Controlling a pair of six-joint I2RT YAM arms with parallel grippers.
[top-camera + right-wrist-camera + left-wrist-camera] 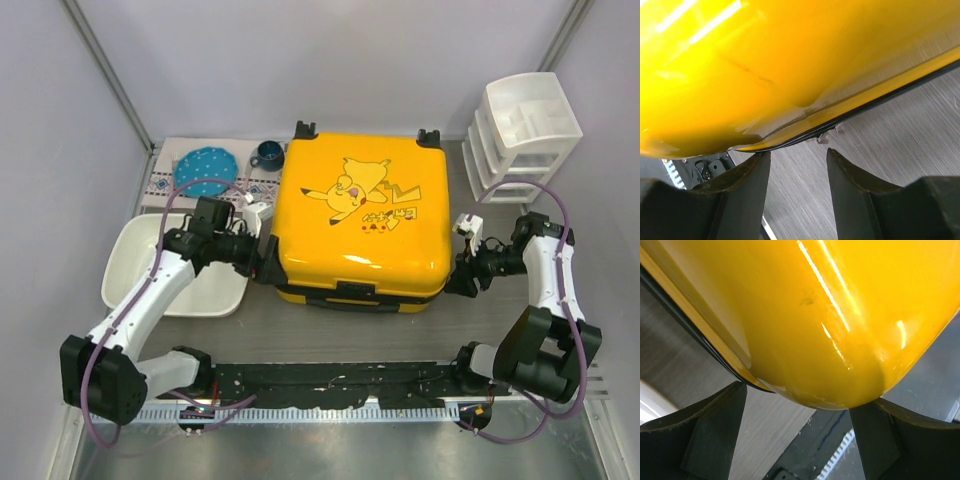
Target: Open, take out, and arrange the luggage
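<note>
The yellow luggage point(360, 222) with a Pikachu print lies flat and closed on the table, wheels at the far edge. My left gripper point(266, 262) is open at its near left corner; in the left wrist view the yellow shell point(820, 315) fills the frame and the corner sits between my spread fingers point(715, 435). My right gripper point(462, 275) is open at the near right corner. The right wrist view shows the shell point(740, 65), its black zipper band point(850, 112) and a small metal zipper pull point(826, 134) just above the gap between my fingers point(740, 195).
A white tray point(130, 270) lies left of the luggage. A patterned mat with a blue plate point(208, 166) and a dark cup point(267, 154) is at the back left. A white drawer unit point(520, 135) stands at the back right. A black rail point(330, 385) runs along the near edge.
</note>
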